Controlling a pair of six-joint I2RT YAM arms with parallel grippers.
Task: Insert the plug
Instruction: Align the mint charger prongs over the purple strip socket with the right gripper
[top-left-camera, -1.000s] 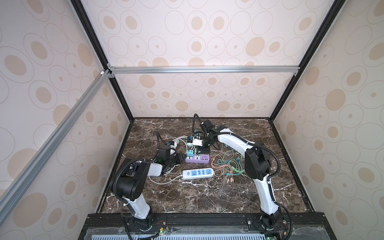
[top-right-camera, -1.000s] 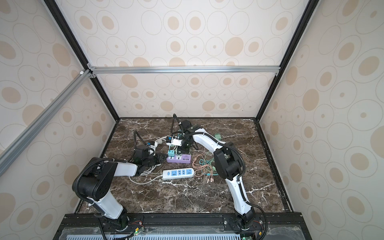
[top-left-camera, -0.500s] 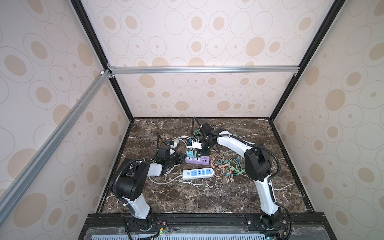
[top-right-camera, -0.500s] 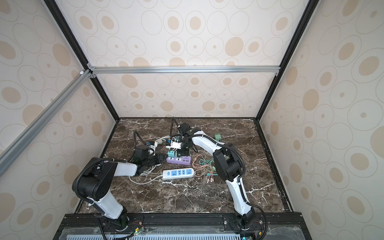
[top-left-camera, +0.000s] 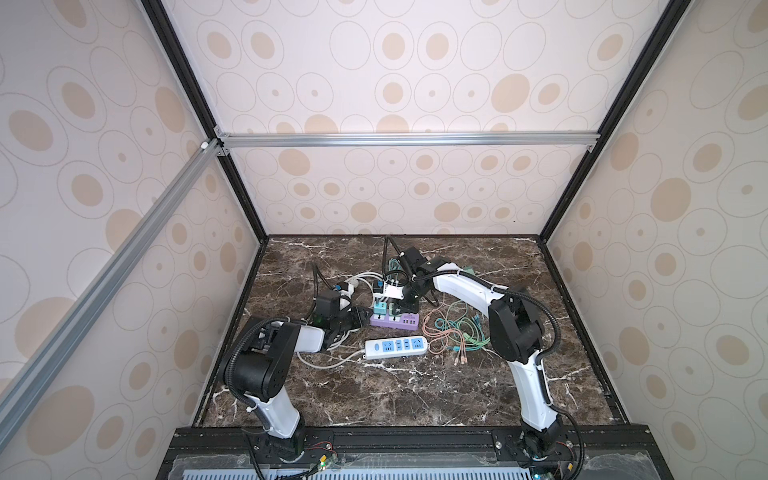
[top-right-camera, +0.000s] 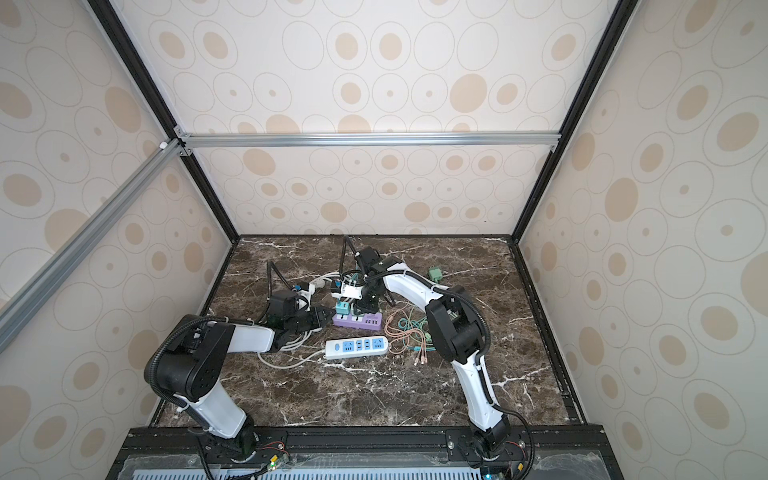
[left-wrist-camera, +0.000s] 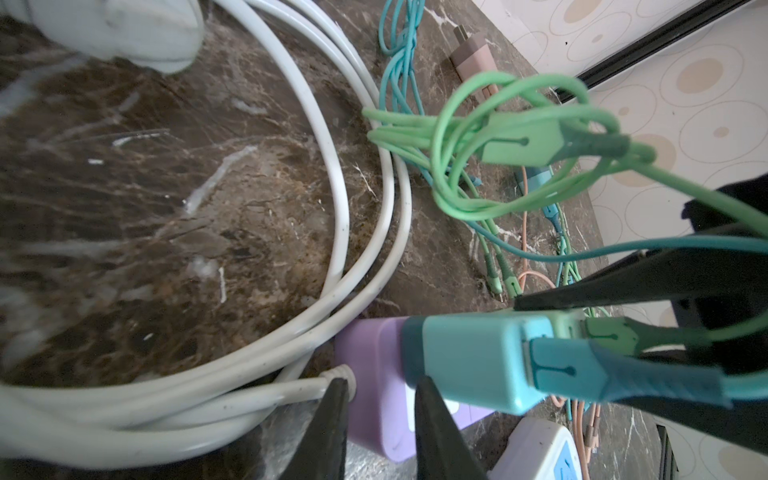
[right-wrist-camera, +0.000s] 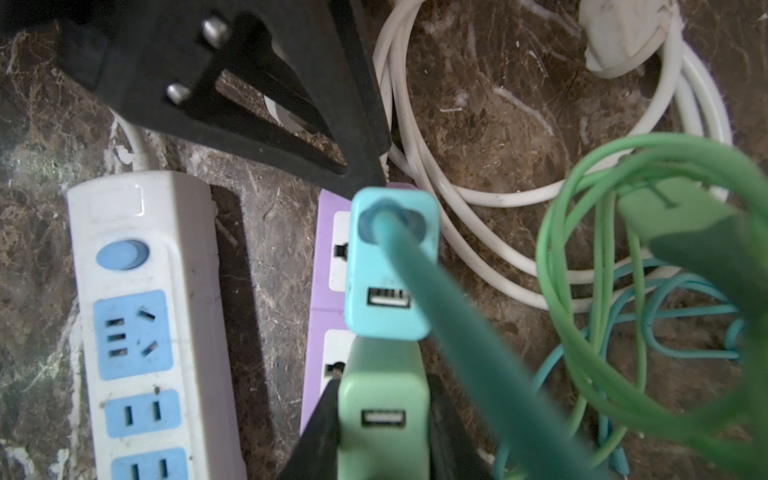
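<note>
Tight fit on the purple strip (right-wrist-camera: 315, 365)
Right tool (right-wrist-camera: 384, 440) clamps the green plug (right-wrist-camera: 382, 395) over the strip, edge-to-edge with the teal charger (right-wrist-camera: 390, 266); left tool (left-wrist-camera: 382, 388) sits at the strip's end, grip unclear.

Between my right fingers (right-wrist-camera: 316, 440) the green charger (right-wrist-camera: 384, 399) hides its prongs; whether they sit in the purple strip (right-wrist-camera: 328, 232), I cannot tell.

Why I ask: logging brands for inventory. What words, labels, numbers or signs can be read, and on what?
None can be read in any view.
On the white power strip: no lettering shows.
On the purple power strip: no print shows.
On the blue charger and the green charger: plain faces, no brand.
</note>
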